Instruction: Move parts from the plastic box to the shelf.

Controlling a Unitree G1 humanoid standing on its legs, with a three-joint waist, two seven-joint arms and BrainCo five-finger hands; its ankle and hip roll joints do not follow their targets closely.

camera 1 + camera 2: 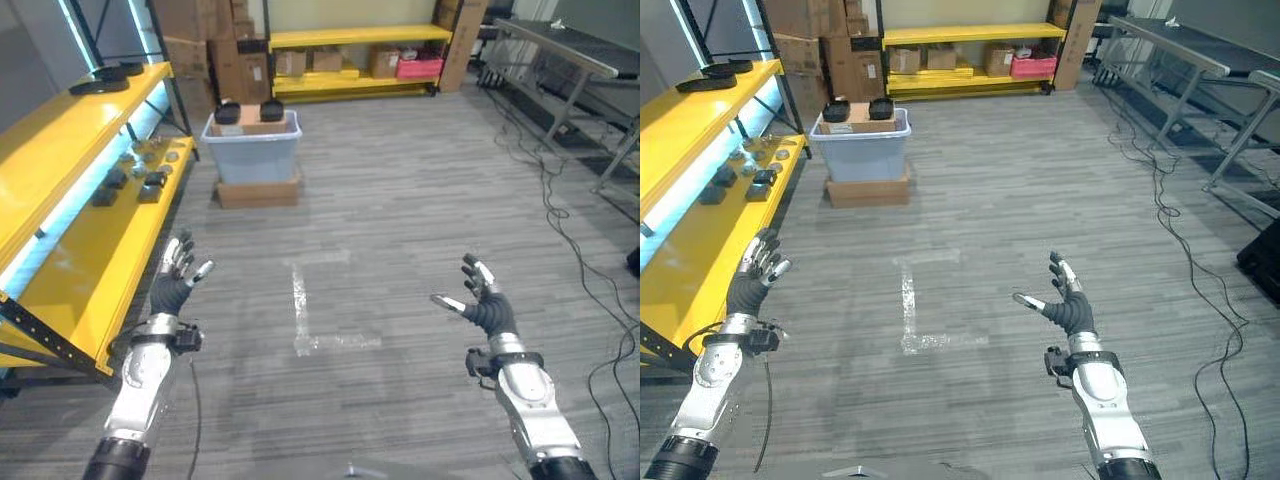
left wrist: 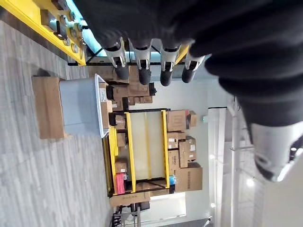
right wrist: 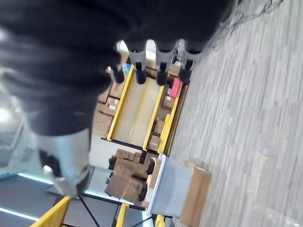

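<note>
Hands, left hand point(image 1: 172, 285) and right hand point(image 1: 485, 300), hover empty, fingers spread, well short of the plastic box point(image 1: 252, 148).

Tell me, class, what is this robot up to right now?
It is between steps of moving parts from a box to a shelf. Both the left hand and the right hand are raised, open and holding nothing. The plastic box stands on a flat cardboard box further ahead on the floor, with dark parts still on top. Several parts already lie on the yellow shelf to the robot's left.
</note>
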